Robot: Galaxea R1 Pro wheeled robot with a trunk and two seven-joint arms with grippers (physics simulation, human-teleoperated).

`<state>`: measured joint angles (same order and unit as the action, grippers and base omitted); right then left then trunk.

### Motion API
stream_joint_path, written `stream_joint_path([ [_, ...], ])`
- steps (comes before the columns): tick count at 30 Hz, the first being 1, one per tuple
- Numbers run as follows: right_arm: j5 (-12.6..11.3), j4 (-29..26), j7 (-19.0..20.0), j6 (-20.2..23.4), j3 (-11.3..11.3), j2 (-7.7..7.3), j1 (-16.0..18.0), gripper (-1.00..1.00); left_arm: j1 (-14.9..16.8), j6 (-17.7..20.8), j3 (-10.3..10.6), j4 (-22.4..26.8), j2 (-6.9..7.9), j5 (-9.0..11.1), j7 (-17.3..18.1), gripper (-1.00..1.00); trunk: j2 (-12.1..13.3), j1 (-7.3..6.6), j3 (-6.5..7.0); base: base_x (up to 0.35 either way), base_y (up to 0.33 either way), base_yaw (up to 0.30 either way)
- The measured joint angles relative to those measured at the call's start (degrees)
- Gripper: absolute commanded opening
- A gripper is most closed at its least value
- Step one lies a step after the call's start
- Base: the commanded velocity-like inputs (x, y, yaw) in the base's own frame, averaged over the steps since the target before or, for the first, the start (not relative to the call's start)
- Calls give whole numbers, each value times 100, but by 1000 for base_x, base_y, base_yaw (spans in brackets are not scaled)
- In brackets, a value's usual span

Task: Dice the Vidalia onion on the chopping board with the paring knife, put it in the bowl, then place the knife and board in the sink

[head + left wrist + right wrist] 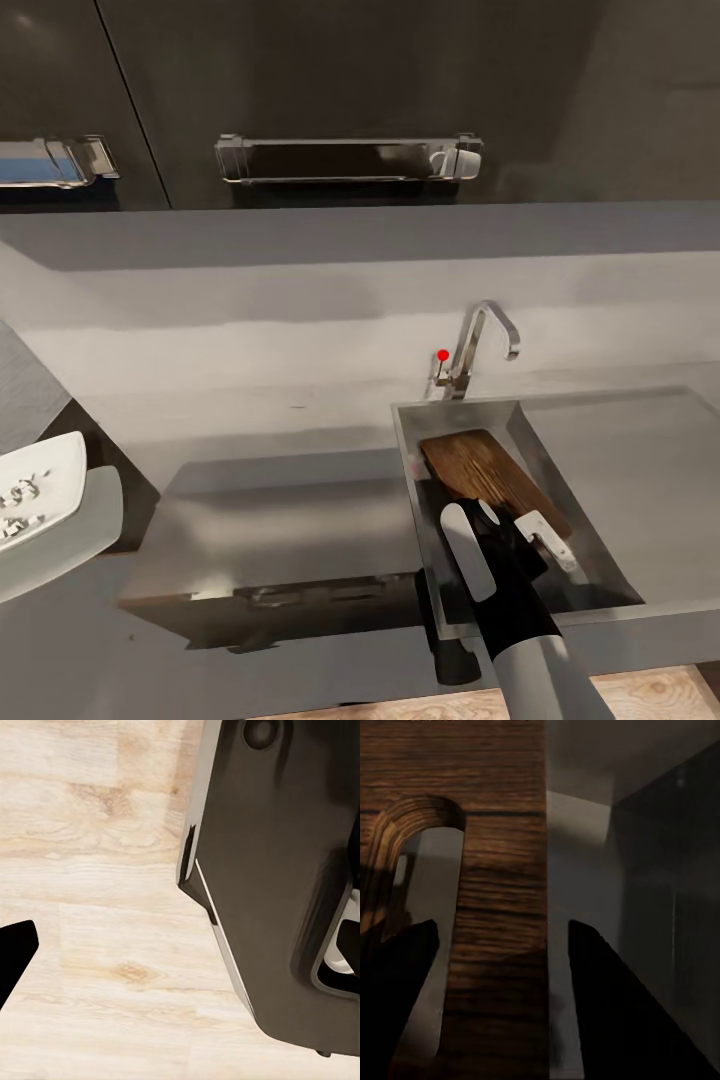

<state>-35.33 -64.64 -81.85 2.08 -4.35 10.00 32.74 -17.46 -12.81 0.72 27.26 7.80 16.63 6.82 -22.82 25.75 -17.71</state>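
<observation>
Brown wood sits between my right jaws (499, 967): the board (492, 478) lies in the sink (597, 560), long axis running from 11 to 5 o'clock, handle-slot end not gripped. I cannot tell my left jaws' state.

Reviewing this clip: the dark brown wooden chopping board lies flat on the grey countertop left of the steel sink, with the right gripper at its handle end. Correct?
Not quite. The dark brown wooden chopping board is inside the grey steel sink, leaning in the basin, not on the glossy grey countertop. The head view shows it. The right gripper is indeed at its handle end, jaws either side of the slotted edge.
</observation>
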Motion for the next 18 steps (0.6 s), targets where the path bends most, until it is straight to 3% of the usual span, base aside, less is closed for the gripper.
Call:
stream_joint_path([
  [15,-4,-59,-4,-1,-3,0,0,100,0,0,0,0,0,0,0,100,0,0,0,0,0,0],
  [18,1,-572,-18,54,-33,0,0,100,0,0,0,0,0,0,-1,100,0,0,0,0,0,0],
])
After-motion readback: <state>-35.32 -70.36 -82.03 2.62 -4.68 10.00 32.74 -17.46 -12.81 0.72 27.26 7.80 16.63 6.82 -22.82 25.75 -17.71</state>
